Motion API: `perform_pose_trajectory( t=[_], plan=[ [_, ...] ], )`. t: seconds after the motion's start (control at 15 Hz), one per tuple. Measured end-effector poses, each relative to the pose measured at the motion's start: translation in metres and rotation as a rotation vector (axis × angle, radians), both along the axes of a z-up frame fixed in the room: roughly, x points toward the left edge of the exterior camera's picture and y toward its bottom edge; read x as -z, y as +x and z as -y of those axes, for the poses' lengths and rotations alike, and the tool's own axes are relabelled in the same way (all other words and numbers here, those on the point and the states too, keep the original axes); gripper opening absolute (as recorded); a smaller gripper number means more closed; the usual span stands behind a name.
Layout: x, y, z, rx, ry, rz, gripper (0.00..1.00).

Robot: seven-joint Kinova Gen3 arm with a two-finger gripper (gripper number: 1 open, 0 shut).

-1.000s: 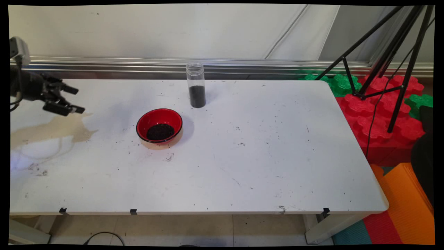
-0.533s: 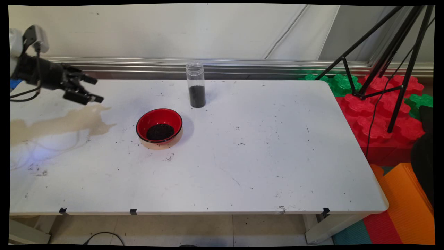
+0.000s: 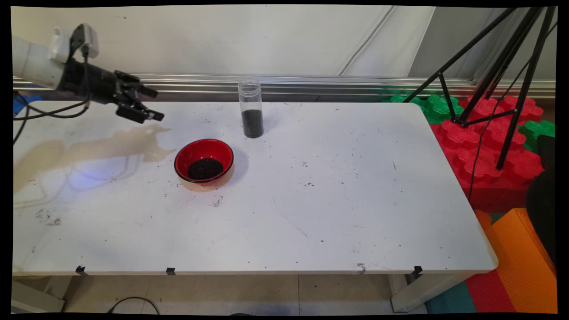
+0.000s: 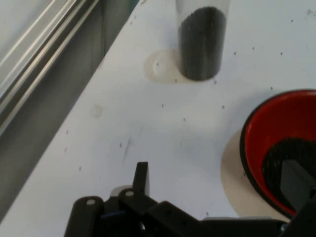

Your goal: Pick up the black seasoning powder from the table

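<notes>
Your end effector (image 3: 154,105) hangs spread and empty over the worktop's (image 3: 311,209) far left. Nearest it is the red bowl (image 3: 194,149) of dark grains (image 3: 205,169), with the clear jar (image 3: 251,109) farther right.

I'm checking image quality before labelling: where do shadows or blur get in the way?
Main view: sharp; the arm's brownish shadow lies on the table left of the red bowl. Hand view: soft; the clear jar is cropped at the top edge.

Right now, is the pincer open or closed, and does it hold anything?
Pincer: open, holding nothing; it hangs above the table, left of the jar and the red bowl.
</notes>
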State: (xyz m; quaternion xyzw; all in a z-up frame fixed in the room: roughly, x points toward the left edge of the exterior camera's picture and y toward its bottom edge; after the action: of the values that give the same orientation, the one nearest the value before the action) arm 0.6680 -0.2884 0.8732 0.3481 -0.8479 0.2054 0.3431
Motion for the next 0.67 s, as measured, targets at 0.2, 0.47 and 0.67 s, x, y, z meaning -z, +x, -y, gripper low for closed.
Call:
perform_pose_trajectory(
  t=[0.2,0.47,0.67],
  plan=[
    [0.006,-0.006,0.018,0.04,-0.019,0.001,1.0],
    [0.015,-0.015,0.044,0.107,-0.046,0.008,1.0],
    [0.021,-0.02,0.061,0.152,-0.066,0.011,1.0]
  ],
)
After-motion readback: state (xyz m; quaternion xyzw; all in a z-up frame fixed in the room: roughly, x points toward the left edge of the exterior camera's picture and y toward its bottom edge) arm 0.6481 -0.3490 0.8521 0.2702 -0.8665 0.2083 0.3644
